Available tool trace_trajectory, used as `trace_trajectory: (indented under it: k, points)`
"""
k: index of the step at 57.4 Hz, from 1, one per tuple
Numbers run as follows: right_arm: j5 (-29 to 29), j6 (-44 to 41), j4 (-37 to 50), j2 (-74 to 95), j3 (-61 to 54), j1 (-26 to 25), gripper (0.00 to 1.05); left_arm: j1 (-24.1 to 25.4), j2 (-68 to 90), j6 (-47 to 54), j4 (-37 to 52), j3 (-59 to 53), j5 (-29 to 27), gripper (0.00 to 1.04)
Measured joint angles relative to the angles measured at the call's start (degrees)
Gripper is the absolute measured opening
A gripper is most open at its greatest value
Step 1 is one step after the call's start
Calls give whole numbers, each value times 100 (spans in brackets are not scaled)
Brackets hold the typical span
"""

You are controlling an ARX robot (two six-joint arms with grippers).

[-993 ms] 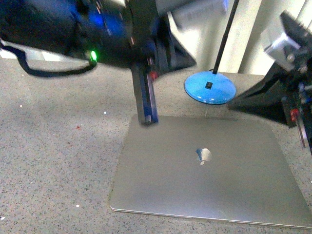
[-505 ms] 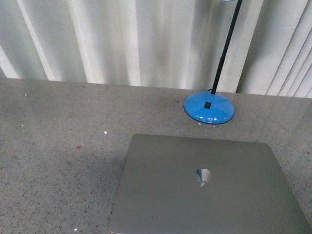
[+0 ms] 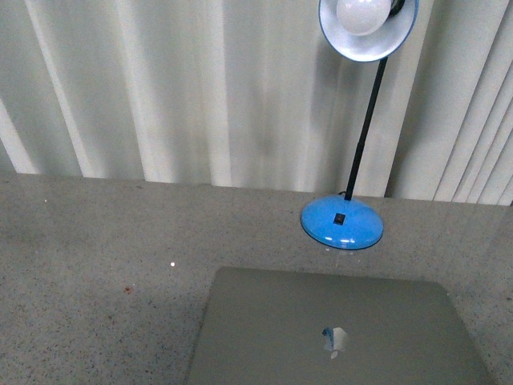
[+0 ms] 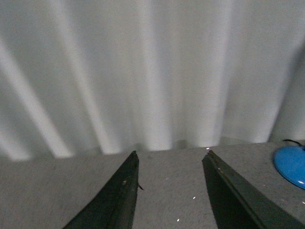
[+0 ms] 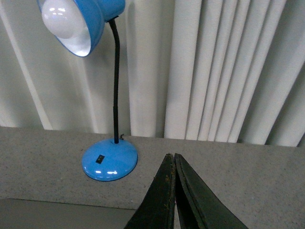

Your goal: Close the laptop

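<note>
So the laptop (image 3: 337, 333) is lying flat with its lid down on the speckled grey tabletop (image 3: 96, 265), at the near edge, right of centre, pale logo facing up. Just past its far edge sits a blue desk lamp (image 3: 343, 222), black stalk going up to a blue shade with a white bulb, pale curtains (image 3: 176, 88) behind it. Left hand (image 4: 169, 160) is released, fingers spread over bare tabletop. Right hand (image 5: 174, 160) is clenched, tips pressed together, holding nothing, near the lamp base.
</note>
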Motion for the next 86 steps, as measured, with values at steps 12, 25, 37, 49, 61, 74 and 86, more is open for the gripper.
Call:
trace_trajectory:
  k: [12,25,37,49,61,74,86]
  points:
    - [2,20,-57,-595,-503,-2,3,-35,-625,-247,330,-984,42,4]
    - [2,24,-413,-1357,-929,-4,3,-33,-1335,-308,420,-1794,28,4]
    - [2,26,-828,-2004,-1139,-4,3,-33,-1974,-313,286,-2264,31,4]
    - [2,33,-942,-2435,-1388,-4,3,-33,-2577,-313,-31,-2566,31,4]
    - [2,35,-1451,-2997,-1427,-4,3,-33,-3200,-315,-448,-2774,31,4]
    - [2,35,-1987,-3543,-1427,-4,3,-33,-3681,-328,-597,-2924,28,4]
    - [2,35,-2492,-4052,-1427,-4,3,-33,-4422,-328,-1309,-2927,31,4]
